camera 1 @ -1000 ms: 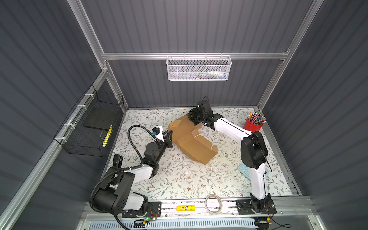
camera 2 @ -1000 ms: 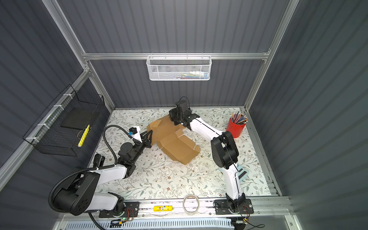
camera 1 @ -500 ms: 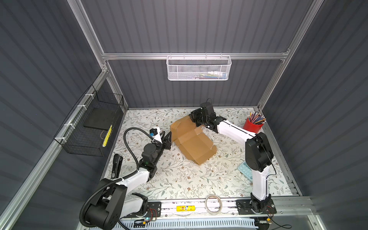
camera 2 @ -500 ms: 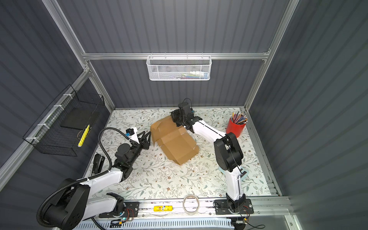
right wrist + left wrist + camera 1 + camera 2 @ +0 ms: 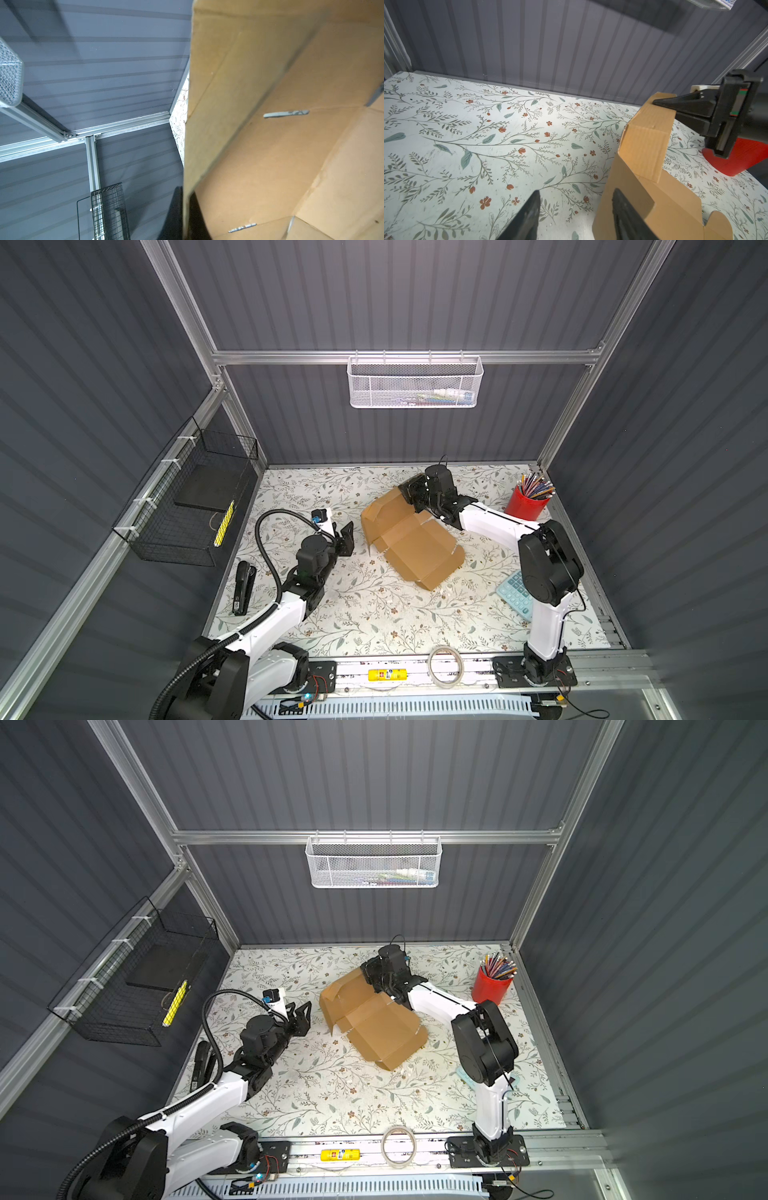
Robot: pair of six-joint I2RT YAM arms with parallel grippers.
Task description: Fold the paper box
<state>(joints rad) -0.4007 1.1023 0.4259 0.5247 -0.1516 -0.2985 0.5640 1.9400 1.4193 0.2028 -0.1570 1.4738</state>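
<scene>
So the box sits about mid-table, a bit toward the back wall, half folded. The big panel lies flat on the flowery top and the far end is lifted, with a side flap standing up on the left edge, same in both top views. The right gripper is at that far raised end with its fingers pinched together on the cardboard. From the left wrist cam you can see it biting the top edge of the flap, and the right wrist cam shows the sheet's edge running straight down between the fingers. The left gripper is raised, just beside the box's left edge, with its fingers apart and nothing between them. Can't tell if one finger brushes the card or not. The red cup of pencils is off in the back right corner, well apart from the box.
</scene>
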